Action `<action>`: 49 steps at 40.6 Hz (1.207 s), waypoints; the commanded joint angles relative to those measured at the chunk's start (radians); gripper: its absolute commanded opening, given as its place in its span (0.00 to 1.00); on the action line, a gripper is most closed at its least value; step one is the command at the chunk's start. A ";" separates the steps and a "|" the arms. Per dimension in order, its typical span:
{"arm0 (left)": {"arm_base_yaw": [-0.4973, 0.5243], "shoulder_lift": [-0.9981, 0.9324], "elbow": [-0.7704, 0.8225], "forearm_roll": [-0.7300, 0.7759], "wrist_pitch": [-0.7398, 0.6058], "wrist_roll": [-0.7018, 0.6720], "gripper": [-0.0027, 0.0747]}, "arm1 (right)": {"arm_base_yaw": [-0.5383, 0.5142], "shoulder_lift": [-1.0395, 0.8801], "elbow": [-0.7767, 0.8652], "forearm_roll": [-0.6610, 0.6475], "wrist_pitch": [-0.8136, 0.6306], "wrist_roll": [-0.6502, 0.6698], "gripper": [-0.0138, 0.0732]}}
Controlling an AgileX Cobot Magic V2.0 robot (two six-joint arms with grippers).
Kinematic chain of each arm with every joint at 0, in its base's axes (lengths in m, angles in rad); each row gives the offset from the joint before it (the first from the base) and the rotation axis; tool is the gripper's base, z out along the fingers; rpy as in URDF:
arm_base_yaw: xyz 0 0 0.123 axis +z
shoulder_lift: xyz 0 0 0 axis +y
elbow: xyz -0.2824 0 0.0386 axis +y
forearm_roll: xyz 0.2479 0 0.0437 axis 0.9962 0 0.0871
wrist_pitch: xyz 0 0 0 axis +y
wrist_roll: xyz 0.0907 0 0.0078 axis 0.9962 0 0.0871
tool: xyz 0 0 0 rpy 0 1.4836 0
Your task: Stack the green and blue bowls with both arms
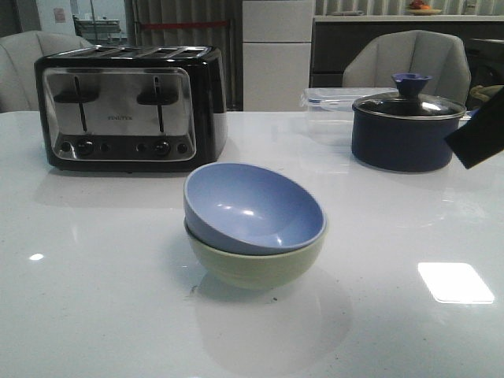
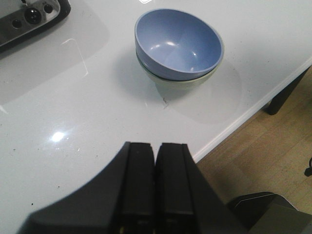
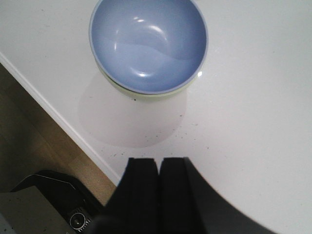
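Note:
The blue bowl (image 1: 253, 206) sits tilted inside the green bowl (image 1: 256, 264) in the middle of the white table (image 1: 94, 276). The pair also shows in the left wrist view, blue bowl (image 2: 178, 44) over green bowl (image 2: 183, 82), and in the right wrist view, blue bowl (image 3: 148, 41) over green bowl (image 3: 144, 96). My left gripper (image 2: 155, 146) is shut and empty, well back from the bowls near the table's front edge. My right gripper (image 3: 159, 161) is shut and empty, also back from the bowls. A black part of my right arm (image 1: 482, 130) shows at the right edge of the front view.
A black and steel toaster (image 1: 130, 106) stands at the back left. A dark navy pot with a glass lid (image 1: 405, 126) stands at the back right, with a clear plastic container (image 1: 331, 101) behind it. The table's front edge (image 2: 253, 107) drops to a wooden floor.

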 commanded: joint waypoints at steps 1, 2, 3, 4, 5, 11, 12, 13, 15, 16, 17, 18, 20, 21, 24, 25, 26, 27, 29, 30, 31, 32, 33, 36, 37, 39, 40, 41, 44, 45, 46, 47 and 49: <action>-0.010 0.004 -0.028 0.003 -0.072 -0.011 0.15 | 0.002 -0.014 -0.027 0.006 -0.063 -0.010 0.22; -0.010 0.004 -0.028 0.003 -0.072 -0.011 0.15 | 0.002 -0.014 -0.027 0.006 -0.063 -0.010 0.22; -0.010 0.004 -0.028 0.003 -0.072 -0.011 0.15 | 0.002 -0.014 -0.027 0.006 -0.063 -0.010 0.22; -0.010 0.004 -0.028 0.003 -0.072 -0.011 0.15 | 0.002 -0.014 -0.027 0.006 -0.063 -0.010 0.22; -0.010 0.004 -0.028 0.003 -0.072 -0.011 0.15 | 0.002 -0.014 -0.027 0.006 -0.063 -0.010 0.22; -0.010 0.004 -0.028 0.003 -0.072 -0.011 0.15 | 0.002 -0.014 -0.027 0.006 -0.063 -0.010 0.22; -0.010 0.004 -0.028 0.003 -0.072 -0.011 0.15 | 0.002 -0.014 -0.027 0.006 -0.063 -0.010 0.22; -0.010 0.004 -0.028 0.003 -0.076 -0.011 0.15 | 0.002 -0.014 -0.027 0.006 -0.063 -0.010 0.22; -0.006 -0.016 -0.023 0.001 -0.077 -0.011 0.15 | 0.002 -0.014 -0.027 0.006 -0.063 -0.010 0.22; 0.003 -0.028 -0.023 0.014 -0.077 -0.011 0.15 | 0.002 -0.014 -0.027 0.006 -0.063 -0.010 0.22; 0.012 -0.034 -0.023 0.020 -0.080 -0.009 0.15 | 0.002 -0.014 -0.027 0.006 -0.064 -0.010 0.22; 0.042 -0.049 -0.023 0.020 -0.088 -0.009 0.15 | 0.002 -0.014 -0.027 0.006 -0.064 -0.010 0.22; 0.095 -0.079 -0.013 0.022 -0.113 -0.009 0.15 | 0.002 -0.014 -0.027 0.006 -0.064 -0.010 0.22; 0.121 -0.100 0.000 0.022 -0.135 -0.009 0.15 | 0.002 -0.014 -0.027 0.006 -0.064 -0.010 0.22; 0.215 -0.154 0.058 0.022 -0.243 -0.009 0.15 | 0.002 -0.014 -0.027 0.006 -0.064 -0.010 0.22; 0.243 -0.180 0.080 0.022 -0.294 -0.009 0.15 | 0.002 -0.014 -0.027 0.006 -0.064 -0.010 0.22; 0.288 -0.206 0.113 0.022 -0.344 -0.009 0.15 | 0.002 -0.014 -0.027 0.006 -0.064 -0.010 0.22; 0.314 -0.226 0.139 0.022 -0.380 -0.009 0.15 | 0.002 -0.014 -0.027 0.006 -0.064 -0.010 0.22; 0.362 -0.268 0.201 0.022 -0.459 -0.009 0.15 | 0.002 -0.014 -0.027 0.006 -0.064 -0.010 0.22; 0.393 -0.297 0.228 0.018 -0.488 -0.009 0.15 | 0.002 -0.014 -0.027 0.006 -0.064 -0.010 0.22; 0.423 -0.326 0.264 0.012 -0.522 -0.009 0.15 | 0.002 -0.014 -0.027 0.006 -0.064 -0.010 0.22; 0.444 -0.356 0.290 0.005 -0.545 -0.009 0.15 | 0.002 -0.014 -0.027 0.006 -0.064 -0.010 0.22; 0.464 -0.371 0.324 0.000 -0.571 -0.009 0.15 | 0.002 -0.014 -0.027 0.006 -0.064 -0.010 0.22; 0.528 -0.449 0.403 -0.013 -0.624 -0.009 0.15 | 0.002 -0.014 -0.027 0.006 -0.064 -0.010 0.22; 0.543 -0.476 0.432 -0.015 -0.639 -0.009 0.15 | 0.002 -0.014 -0.027 0.006 -0.064 -0.010 0.22; 0.574 -0.513 0.480 -0.015 -0.675 -0.009 0.15 | 0.002 -0.014 -0.027 0.006 -0.064 -0.010 0.22; 0.586 -0.536 0.498 -0.018 -0.687 -0.009 0.15 | 0.002 -0.014 -0.027 0.006 -0.064 -0.010 0.22; 0.604 -0.557 0.522 -0.018 -0.703 -0.009 0.15 | 0.002 -0.014 -0.027 0.006 -0.064 -0.010 0.22; 0.630 -0.597 0.574 -0.020 -0.740 -0.009 0.15 | 0.002 -0.014 -0.027 0.006 -0.064 -0.010 0.22; 0.640 -0.610 0.587 -0.025 -0.752 -0.009 0.15 | 0.002 -0.014 -0.027 0.006 -0.064 -0.010 0.22; 0.649 -0.620 0.604 -0.036 -0.764 -0.009 0.15 | 0.002 -0.014 -0.027 0.006 -0.064 -0.010 0.22; 0.653 -0.627 0.621 -0.036 -0.782 -0.009 0.15 | 0.002 -0.014 -0.027 0.006 -0.064 -0.010 0.22; 0.664 -0.634 0.644 -0.057 -0.817 -0.009 0.15 | 0.002 -0.014 -0.027 0.006 -0.064 -0.010 0.22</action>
